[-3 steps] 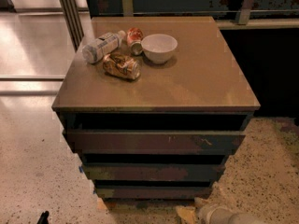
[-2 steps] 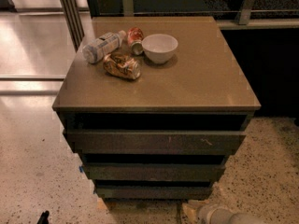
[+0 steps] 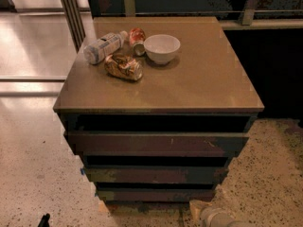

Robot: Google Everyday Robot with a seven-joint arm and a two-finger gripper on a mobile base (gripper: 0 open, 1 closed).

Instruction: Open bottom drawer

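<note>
A cabinet with a brown top [image 3: 199, 79] has three dark drawer fronts stacked below it. The bottom drawer [image 3: 156, 194] is the narrowest and lowest, a dark maroon-brown strip just above the floor. It looks closed, set back under the middle front [image 3: 156, 175]. My gripper [image 3: 202, 212] shows at the lower edge of the view as a pale shape near the floor, just below and right of the bottom drawer's right end. The arm behind its fingers is cut off by the view's edge.
On the cabinet top lie a plastic bottle [image 3: 103, 46], a crumpled snack bag [image 3: 123, 67], a red can [image 3: 137, 39] and a white bowl [image 3: 162, 48]. Speckled floor surrounds the cabinet. A dark counter [image 3: 274, 70] stands to the right, metal rails [image 3: 71, 13] at back left.
The gripper has shifted slightly right and lower. The drawers have not moved.
</note>
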